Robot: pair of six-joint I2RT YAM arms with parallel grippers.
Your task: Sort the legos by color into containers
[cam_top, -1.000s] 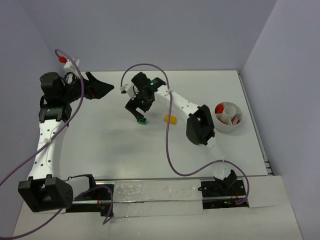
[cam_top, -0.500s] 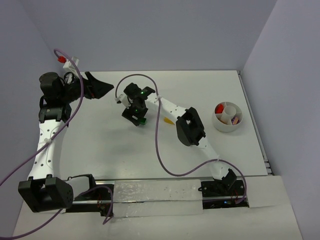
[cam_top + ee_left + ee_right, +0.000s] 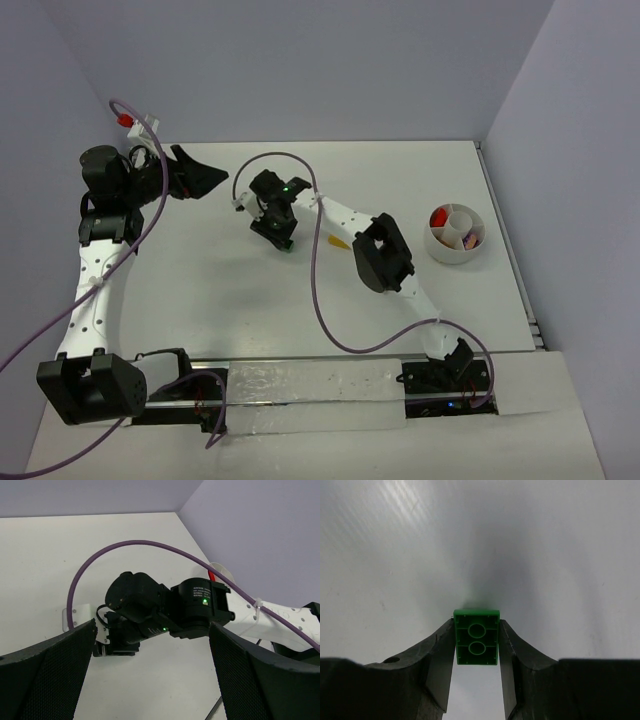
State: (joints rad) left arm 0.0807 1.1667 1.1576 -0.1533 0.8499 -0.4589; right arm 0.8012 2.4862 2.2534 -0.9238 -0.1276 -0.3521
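One green lego in right gripper, yellow lego beside cable.

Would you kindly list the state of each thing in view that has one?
green brick: gripped at its sides.
right end effector: shut on green brick.
left end effector: open, empty.
yellow brick: loose, partly hidden.
cup: upright, partly filled.

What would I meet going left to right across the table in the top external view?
The left pincer, open → right pincer, closed on a green lego → yellow lego → white divided cup.
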